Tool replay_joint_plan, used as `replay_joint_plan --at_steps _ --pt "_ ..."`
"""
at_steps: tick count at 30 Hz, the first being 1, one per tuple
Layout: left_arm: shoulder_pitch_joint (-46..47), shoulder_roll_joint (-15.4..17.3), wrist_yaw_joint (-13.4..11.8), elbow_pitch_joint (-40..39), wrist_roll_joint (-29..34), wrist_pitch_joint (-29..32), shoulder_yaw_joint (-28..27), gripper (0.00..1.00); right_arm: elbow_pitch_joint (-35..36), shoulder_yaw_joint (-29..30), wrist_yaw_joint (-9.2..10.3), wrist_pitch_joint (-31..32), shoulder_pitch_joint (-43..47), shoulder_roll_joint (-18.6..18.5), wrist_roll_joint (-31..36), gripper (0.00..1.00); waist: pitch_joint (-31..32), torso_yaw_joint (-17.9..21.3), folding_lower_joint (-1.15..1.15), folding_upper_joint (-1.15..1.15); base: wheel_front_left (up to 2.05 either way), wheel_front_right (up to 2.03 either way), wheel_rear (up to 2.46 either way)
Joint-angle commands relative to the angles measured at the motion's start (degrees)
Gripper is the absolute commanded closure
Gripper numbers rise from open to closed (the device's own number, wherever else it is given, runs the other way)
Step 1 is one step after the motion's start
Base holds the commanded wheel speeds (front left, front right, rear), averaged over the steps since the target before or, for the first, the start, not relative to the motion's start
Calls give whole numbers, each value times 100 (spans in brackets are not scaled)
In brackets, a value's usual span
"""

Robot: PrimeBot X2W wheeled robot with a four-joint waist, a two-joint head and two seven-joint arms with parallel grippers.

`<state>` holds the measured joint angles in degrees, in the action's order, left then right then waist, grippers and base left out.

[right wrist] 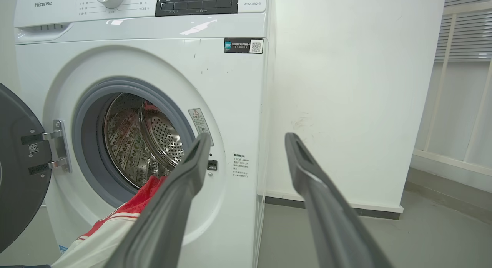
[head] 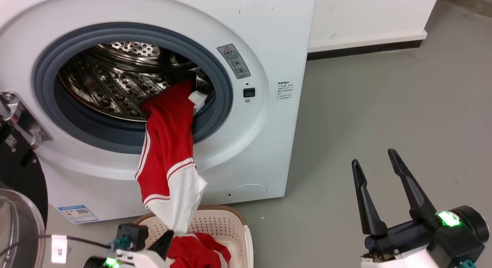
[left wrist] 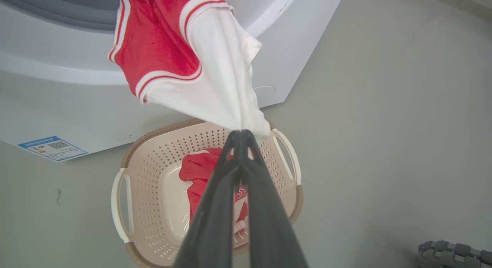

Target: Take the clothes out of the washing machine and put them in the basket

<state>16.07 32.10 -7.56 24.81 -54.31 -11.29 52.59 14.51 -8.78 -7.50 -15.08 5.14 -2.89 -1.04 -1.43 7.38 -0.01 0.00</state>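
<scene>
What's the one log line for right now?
left gripper: shut on red garment | garment: hangs from washing machine over basket | right gripper: open | basket: holds another red piece

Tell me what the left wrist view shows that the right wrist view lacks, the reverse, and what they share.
Left wrist view: the basket holding a red garment, and the left gripper shut on the white end of the hanging garment. Right wrist view: the steel drum, control panel, open door, and the right gripper, open and empty. Shared: the washing machine front with the hanging garment draped down it.
</scene>
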Motion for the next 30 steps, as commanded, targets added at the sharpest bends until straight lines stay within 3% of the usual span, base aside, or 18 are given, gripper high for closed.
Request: replay_joint_plan --at_steps 1,9,20,27,30 --pt "-93 -10 -18 33 -25 -36 11 100 -23 6 2 -13 98 3 -9 0 31 -7 1 0 0 0 0" --pt "-386 -179 86 433 -201 -59 56 100 -38 13 2 -13 142 3 -17 0 114 -4 1 0 0 0 0" --pt "-520 -630 392 1573 -364 -4 207 100 -36 -3 2 -13 59 3 52 0 -68 171 1 0 0 0 0" --pt "-141 -982 655 2440 -412 -54 180 100 52 -31 2 -13 -266 3 57 0 -573 295 1 0 0 0 0" --pt "236 -1242 889 3063 -476 -36 128 100 114 -6 2 -13 -488 3 43 0 -988 355 1 0 0 0 0"
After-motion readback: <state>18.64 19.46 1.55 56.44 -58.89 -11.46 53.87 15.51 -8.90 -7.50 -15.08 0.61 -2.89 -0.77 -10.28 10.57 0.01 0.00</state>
